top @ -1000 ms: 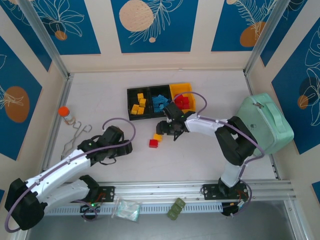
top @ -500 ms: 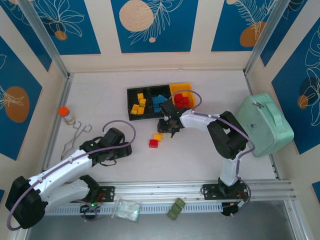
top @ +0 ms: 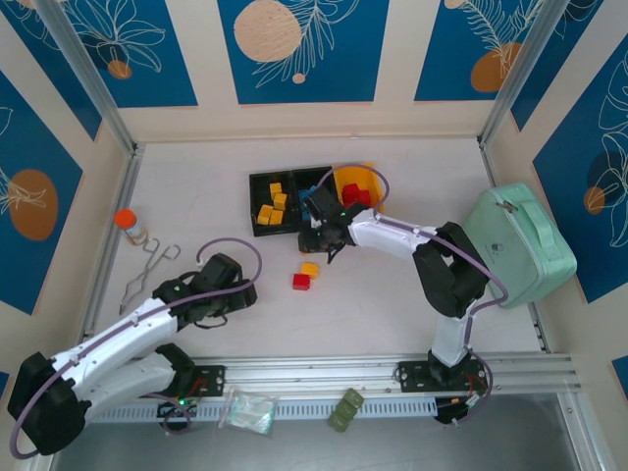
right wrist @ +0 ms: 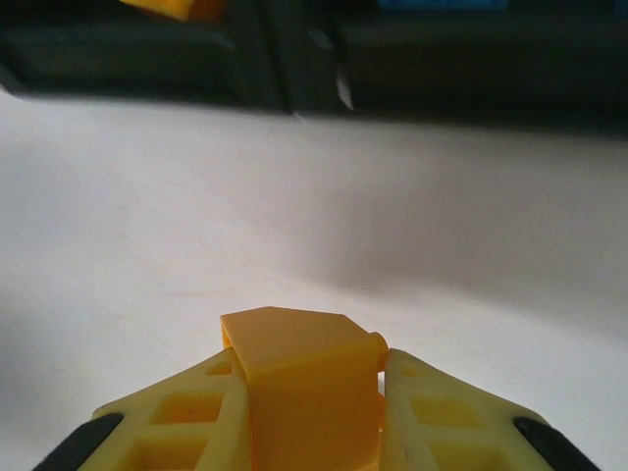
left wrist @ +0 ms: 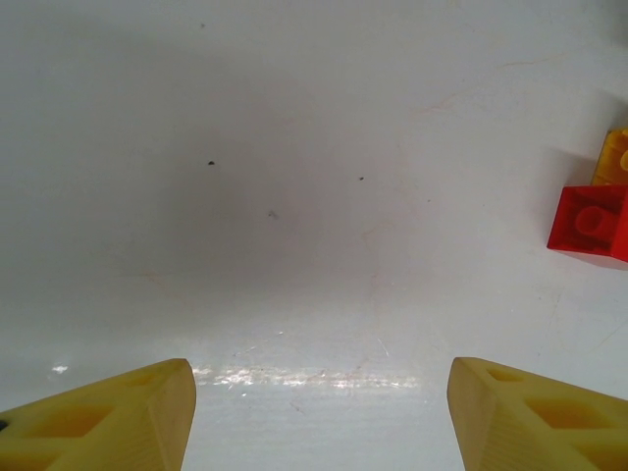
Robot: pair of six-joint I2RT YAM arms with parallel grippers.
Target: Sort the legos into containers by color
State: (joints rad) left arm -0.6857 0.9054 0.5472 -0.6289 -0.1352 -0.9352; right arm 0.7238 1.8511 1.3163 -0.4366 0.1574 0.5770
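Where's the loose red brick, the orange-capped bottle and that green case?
red brick (top: 301,282): top view, its top face.
orange-capped bottle (top: 125,217): top view, its cap.
green case (top: 520,245): top view, its lid.

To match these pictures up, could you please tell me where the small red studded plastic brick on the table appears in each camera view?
Top external: the small red studded plastic brick lies just below centre.
Left wrist: at the right edge, mid-height.
Right wrist: this camera faces the black plastic bins, the right tool shut on an orange brick.
Shared landmark: the loose yellow-orange studded brick beside it, top external and left wrist.
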